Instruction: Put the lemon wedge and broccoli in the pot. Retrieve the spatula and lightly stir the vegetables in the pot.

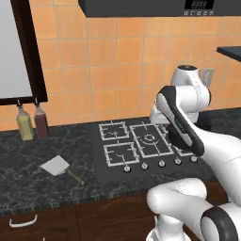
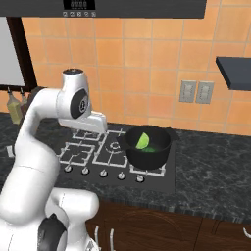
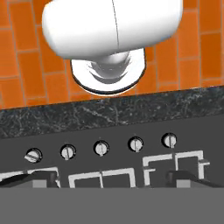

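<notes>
1. Since the lemon wedge (image 2: 142,140) already sits inside the pot (image 2: 147,153), w/ a bit of green next to it that is prob the broccoli (image 2: 153,148), the food part looks done.
2. Pot stands on a burner of the stove (image 1: 118,162), so the veg can get stirred right there.
3. Gripper (image 3: 110,178) has its fingers wide apart, w/ nothing between them. Prob so bc it has no more food to carry.
4. Fingertips (image 3: 41,178) point down at the stove grates, w/ the row of knobs (image 3: 101,148) just past them. No food or tool is near the tips.
5. Spatula (image 1: 60,167) lies flat on the dark counter (image 1: 28,174), well apart from the fingers and off to the side of the stove. Its brown handle sticks out free, so that is prob the easy part to grab.
6. Next job, I think: go get the spatula. Fingers are open enough for it.
7. Two bottles (image 1: 33,123) stand by the wall, far from the fingers. Not needed.
</notes>
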